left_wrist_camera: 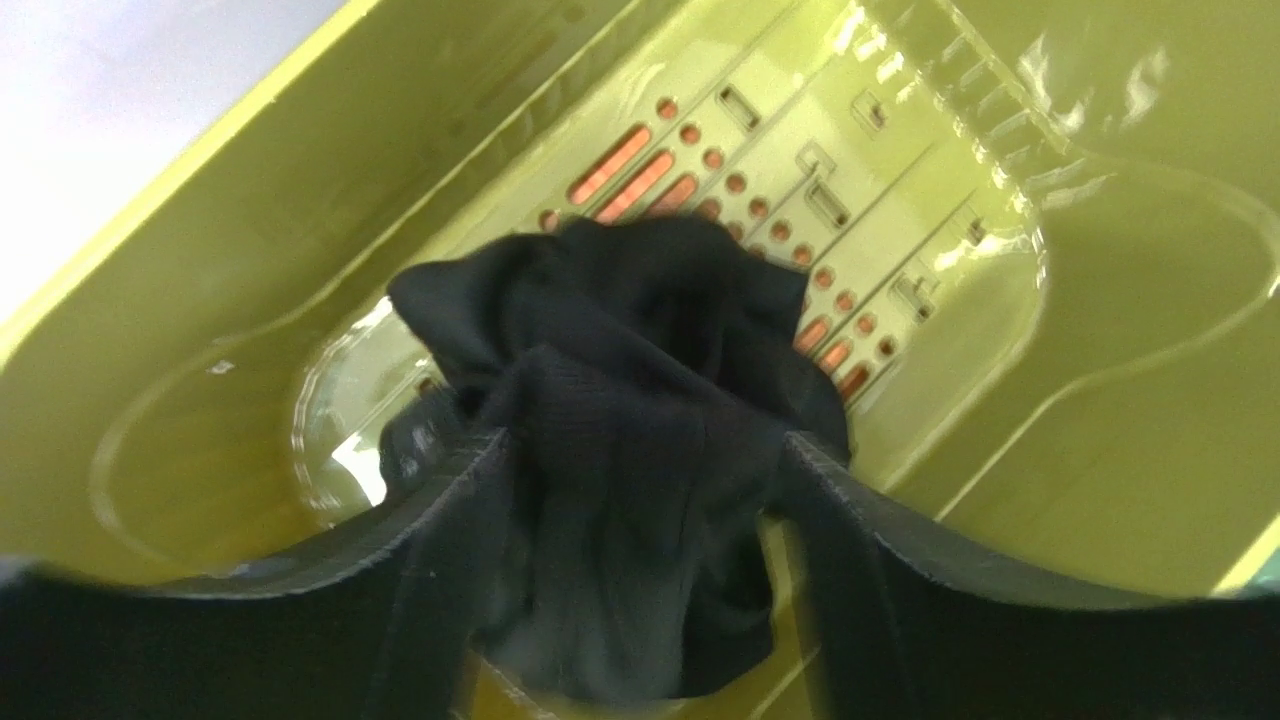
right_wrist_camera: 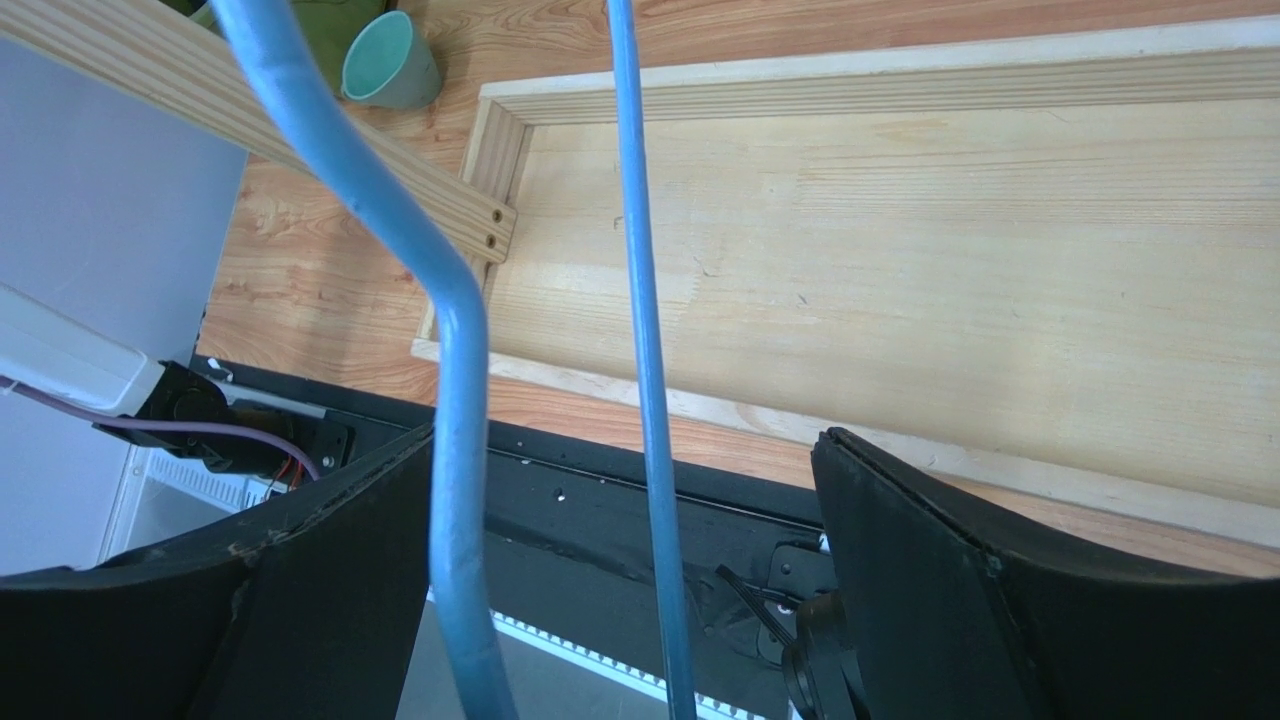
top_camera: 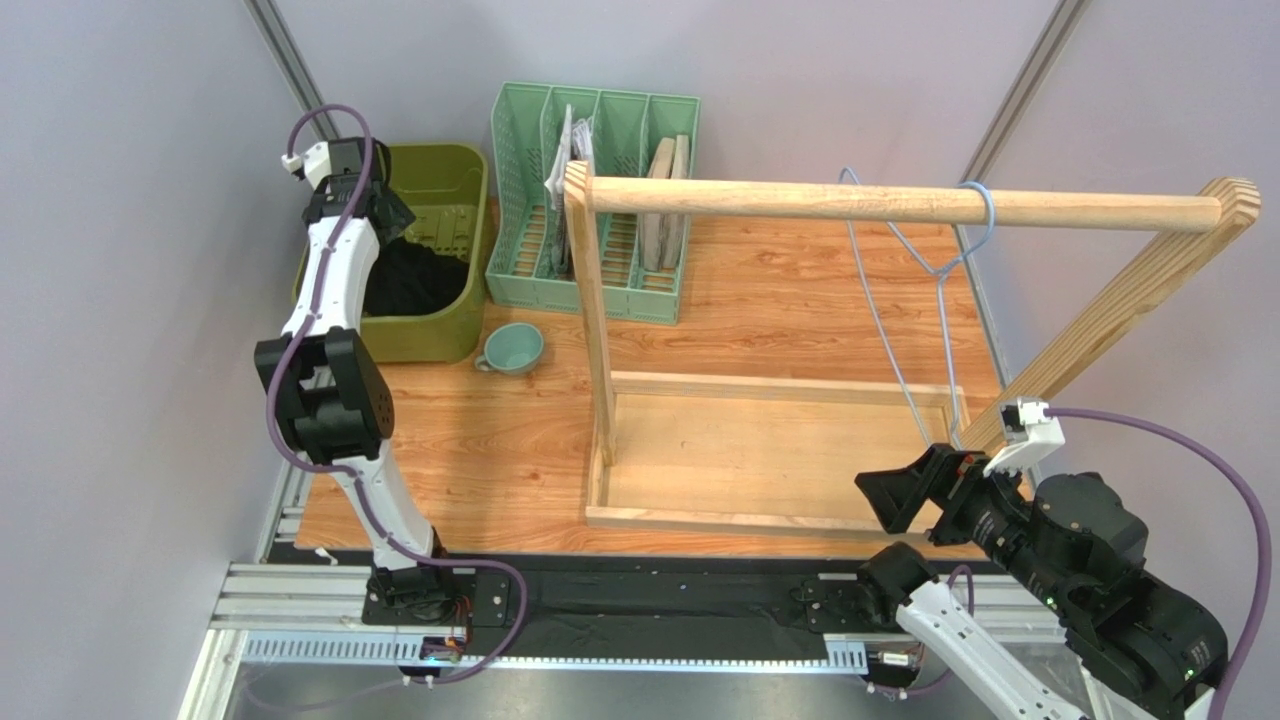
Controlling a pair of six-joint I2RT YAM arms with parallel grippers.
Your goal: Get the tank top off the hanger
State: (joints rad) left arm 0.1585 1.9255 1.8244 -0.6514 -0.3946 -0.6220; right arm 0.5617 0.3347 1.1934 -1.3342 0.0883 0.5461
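We take the wooden rack [top_camera: 751, 450] as our landmark. The hanger [right_wrist_camera: 455, 375] hangs by its hook from the rack's top rail [top_camera: 781, 197], a little right of the rail's middle. Its thin blue wires slant down towards the rack's near right corner. There our right claw [top_camera: 935, 480] stands with its jaws spread wide. Two of the hanger's wires pass between the fingers, and neither wire is pinched. From the right wrist, the rack's slanted post crosses behind the thicker wire, with the rack's flat base board below.

The tank top [left_wrist_camera: 631, 300] is off the hanger. It lies bunched in an olive bin [top_camera: 458, 180] well to the left of the rack, at the back of the table [top_camera: 496, 450]. Our left claw [top_camera: 361, 210] reaches down into that bin. The black cloth sits between its fingers and touches both. We cannot tell whether they pinch it or merely straddle it.

Between the bin and the rack's left post stands a mint-green file sorter [top_camera: 601, 195]. A teal cup [top_camera: 511, 348] sits just in front of the bin's near right corner.
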